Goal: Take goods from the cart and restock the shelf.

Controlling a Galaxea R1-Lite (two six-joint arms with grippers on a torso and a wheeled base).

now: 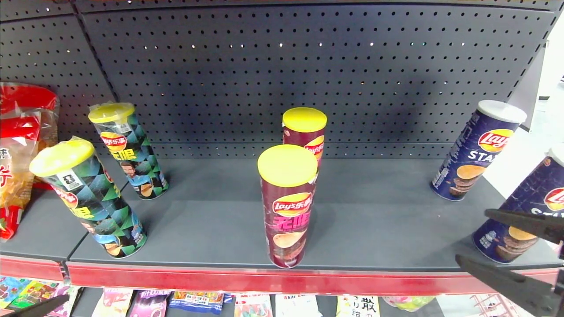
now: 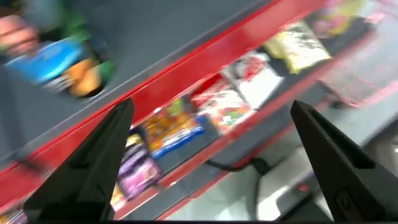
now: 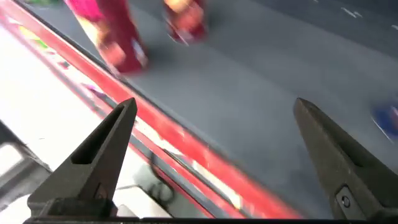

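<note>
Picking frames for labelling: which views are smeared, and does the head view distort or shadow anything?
Head view: sharp; wide-lens distortion tilts the outer cans outward, the teal yellow-lidded tube leftward, the dark blue white-lidded tube rightward; a shadow darkens the grey perforated back panel. Left wrist view: motion smear over the red shelf edge. Right wrist view: the nearer maroon tube is streaked.

The grey shelf (image 1: 374,220) with a red front edge and a perforated back panel carries six chip cans, all standing on their bases in three pairs, one can behind the other. On its left are two green-patterned cans (image 1: 88,198) (image 1: 128,149) with yellow lids. In the middle are two maroon cans (image 1: 287,207) (image 1: 305,134) with yellow lids, standing close together. On the right are two dark blue cans (image 1: 478,152) (image 1: 528,211) with white lids.
</note>
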